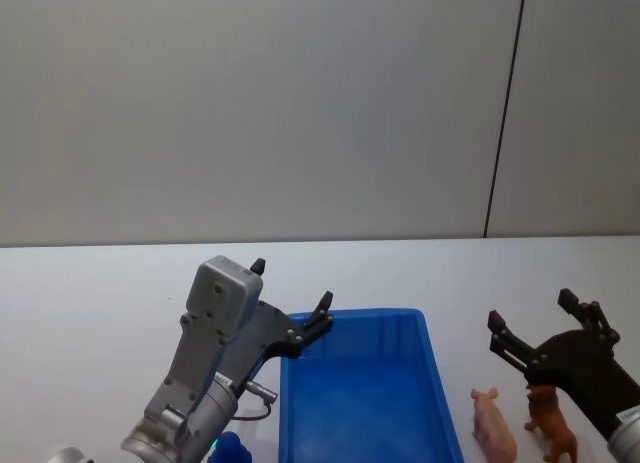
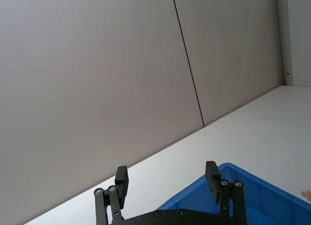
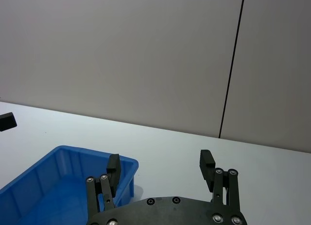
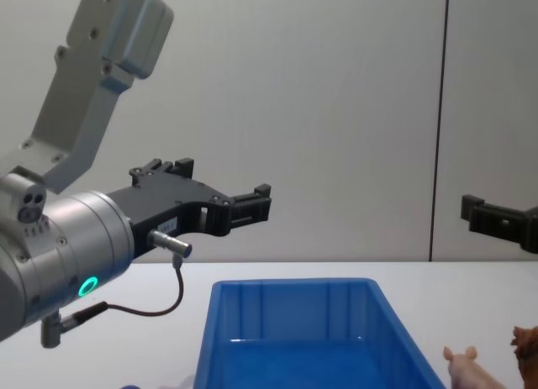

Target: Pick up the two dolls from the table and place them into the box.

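The blue box (image 1: 355, 314) stands open on the white table, between my two arms; its inside looks bare. Right of it lie the two dolls: a pale pink eared one (image 1: 493, 426) beside the box wall and a shaggy brown one (image 1: 552, 420) further right. My right gripper (image 1: 531, 308) hovers open just behind and above the brown doll, holding nothing. My left gripper (image 1: 291, 283) hangs open over the box's far left corner, also bare. The chest view shows the box (image 4: 294, 283), the pink doll (image 4: 466, 368) and the brown doll (image 4: 527, 347) low at right.
A small dark blue object (image 1: 230, 449) sits by the box's near left side, under my left arm. The white table (image 1: 90, 293) runs back to a grey panelled wall (image 1: 300, 103). Open tabletop lies behind the box and to the left.
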Action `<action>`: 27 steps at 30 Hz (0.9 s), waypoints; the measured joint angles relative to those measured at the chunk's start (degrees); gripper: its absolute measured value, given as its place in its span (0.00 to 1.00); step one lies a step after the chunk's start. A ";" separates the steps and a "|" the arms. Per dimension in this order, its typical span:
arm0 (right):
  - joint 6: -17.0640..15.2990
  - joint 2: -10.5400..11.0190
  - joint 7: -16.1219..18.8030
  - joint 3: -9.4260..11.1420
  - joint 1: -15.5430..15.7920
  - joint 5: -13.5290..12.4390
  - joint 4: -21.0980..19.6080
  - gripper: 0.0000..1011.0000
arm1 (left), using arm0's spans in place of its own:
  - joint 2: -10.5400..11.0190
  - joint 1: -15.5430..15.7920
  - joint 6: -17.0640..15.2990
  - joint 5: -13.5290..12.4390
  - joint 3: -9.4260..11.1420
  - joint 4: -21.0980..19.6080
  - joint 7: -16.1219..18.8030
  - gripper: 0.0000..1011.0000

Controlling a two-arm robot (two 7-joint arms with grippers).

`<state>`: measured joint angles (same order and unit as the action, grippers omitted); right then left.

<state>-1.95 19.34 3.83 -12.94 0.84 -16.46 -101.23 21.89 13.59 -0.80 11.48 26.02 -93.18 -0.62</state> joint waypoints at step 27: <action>0.00 0.00 0.00 0.00 0.00 0.00 0.00 0.99 | 0.00 0.00 0.00 0.00 0.00 0.00 0.00 0.99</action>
<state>-1.95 19.34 3.83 -12.94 0.84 -16.47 -101.23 21.90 13.59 -0.80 11.48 26.02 -93.18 -0.62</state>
